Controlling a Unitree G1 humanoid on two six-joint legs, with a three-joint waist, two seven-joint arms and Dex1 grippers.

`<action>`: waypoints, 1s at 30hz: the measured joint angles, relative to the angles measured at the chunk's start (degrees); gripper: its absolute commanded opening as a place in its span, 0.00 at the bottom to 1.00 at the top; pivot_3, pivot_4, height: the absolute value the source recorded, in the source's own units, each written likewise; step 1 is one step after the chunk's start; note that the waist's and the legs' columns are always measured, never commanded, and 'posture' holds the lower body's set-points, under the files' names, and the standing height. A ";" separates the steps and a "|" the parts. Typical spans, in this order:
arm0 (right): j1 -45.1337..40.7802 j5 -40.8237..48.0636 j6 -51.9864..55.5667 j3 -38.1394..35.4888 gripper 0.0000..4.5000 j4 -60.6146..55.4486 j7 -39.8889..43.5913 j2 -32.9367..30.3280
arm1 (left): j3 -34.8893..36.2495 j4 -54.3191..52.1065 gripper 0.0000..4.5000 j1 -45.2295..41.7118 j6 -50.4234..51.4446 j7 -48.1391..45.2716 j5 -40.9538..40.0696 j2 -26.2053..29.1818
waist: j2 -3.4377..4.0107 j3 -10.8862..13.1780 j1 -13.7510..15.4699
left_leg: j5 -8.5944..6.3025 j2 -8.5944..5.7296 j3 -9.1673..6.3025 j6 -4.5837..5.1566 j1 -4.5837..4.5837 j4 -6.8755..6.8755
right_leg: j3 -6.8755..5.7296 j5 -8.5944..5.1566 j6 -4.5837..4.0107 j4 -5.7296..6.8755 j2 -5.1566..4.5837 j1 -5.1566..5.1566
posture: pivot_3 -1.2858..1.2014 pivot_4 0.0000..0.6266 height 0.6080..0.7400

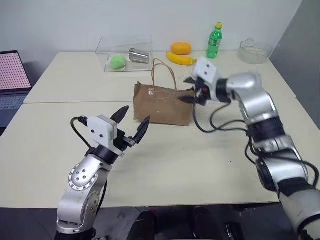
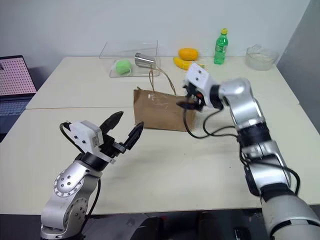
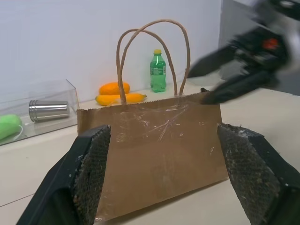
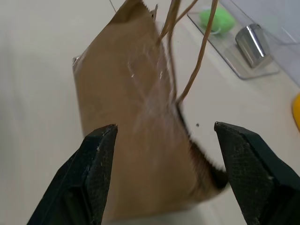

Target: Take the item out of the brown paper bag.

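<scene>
The brown paper bag (image 1: 162,106) stands upright in the middle of the table, its two string handles (image 1: 165,71) looped above it. The item is hidden from view. My left gripper (image 1: 134,123) is open, just in front of the bag's near face, and the left wrist view frames the bag (image 3: 154,145) between its pads. At the bag's right top corner my right gripper (image 1: 190,90) hovers, open, pointing left. The right wrist view looks along the bag's narrow end (image 4: 140,140) with nothing pinched between the fingers.
Along the table's far edge stand a green bottle (image 1: 214,40), an orange fruit (image 1: 180,48), a banana (image 1: 181,59) and a glass bowl (image 1: 254,51). A clear tray (image 1: 125,45) holds a green ball (image 1: 118,61) and a steel cup (image 1: 139,55). A laptop (image 1: 12,80) sits far left.
</scene>
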 measured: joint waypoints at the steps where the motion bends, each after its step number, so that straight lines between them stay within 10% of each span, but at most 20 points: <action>1: 2.90 1.26 2.90 -1.03 0.77 -5.59 -0.25 -0.97 | -0.32 0.49 0.84 -0.78 0.01 -0.01 0.04 -0.19 | 0.01 -0.01 0.03 | -0.02 0.00 -0.05 0.04 -0.01 0.01 | -0.04 0.00 0.00 0.02 0.00 0.01 | 0.52 0.24 1.00; 6: 20.25 11.39 19.29 -12.40 0.78 -35.40 -6.88 2.22 | -0.90 5.51 0.71 -8.21 0.27 -0.53 -0.09 -0.38 | -0.04 -0.06 0.50 | -0.07 0.00 -0.22 0.12 -0.02 0.22 | -0.17 0.01 0.02 0.03 0.05 0.17 | 0.52 0.24 1.00; 16: 45.17 16.94 19.56 -13.55 0.78 -60.39 -27.78 16.34 | 0.57 40.34 0.00 -35.84 -6.10 -8.69 4.16 7.12 | -0.18 -0.14 1.13 | -0.06 -0.03 -0.30 0.12 0.04 0.44 | -0.29 0.07 0.10 0.06 0.14 0.30 | 0.52 0.24 1.00; 23: 46.13 19.13 18.45 -13.07 0.78 -60.56 -33.19 14.83 | -3.99 85.07 0.00 -65.13 -21.22 -13.29 15.62 8.44 | -0.23 -0.14 0.87 | 0.00 -0.10 -0.35 -0.01 -0.04 0.33 | -0.27 0.08 0.14 -0.08 0.10 0.19 | 0.52 0.24 1.00; 30: 49.88 21.43 17.44 -12.97 0.78 -60.68 -36.09 12.88 | -12.62 105.10 0.00 -74.58 -24.76 -13.93 28.07 5.90 | -0.27 -0.12 -0.27 | -0.09 -0.12 -0.33 0.15 -0.10 0.31 | -0.23 0.07 0.15 -0.02 0.10 0.11 | 0.52 0.24 1.00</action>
